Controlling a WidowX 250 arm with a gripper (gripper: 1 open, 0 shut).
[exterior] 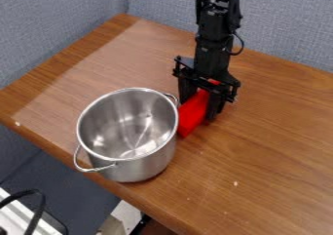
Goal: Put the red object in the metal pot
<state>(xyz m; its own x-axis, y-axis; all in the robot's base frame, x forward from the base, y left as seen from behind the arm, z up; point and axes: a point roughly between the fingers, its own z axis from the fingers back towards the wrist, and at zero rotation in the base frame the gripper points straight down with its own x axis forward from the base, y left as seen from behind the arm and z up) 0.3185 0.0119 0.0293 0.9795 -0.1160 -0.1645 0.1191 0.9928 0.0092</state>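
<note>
A bright red elongated block [193, 116] lies on the wooden table [78, 78], right beside the right rim of the metal pot [127, 135]. The shiny round pot stands empty near the table's front edge, one loop handle showing at its front left. My black gripper [205, 98] points straight down over the block's far end, its fingers closed against the block's sides. The block still rests on the table. The arm rises up out of the top of the view.
A grey-blue partition wall stands behind the table. The table's front edge runs diagonally just below the pot, with dark cables on the floor at lower left.
</note>
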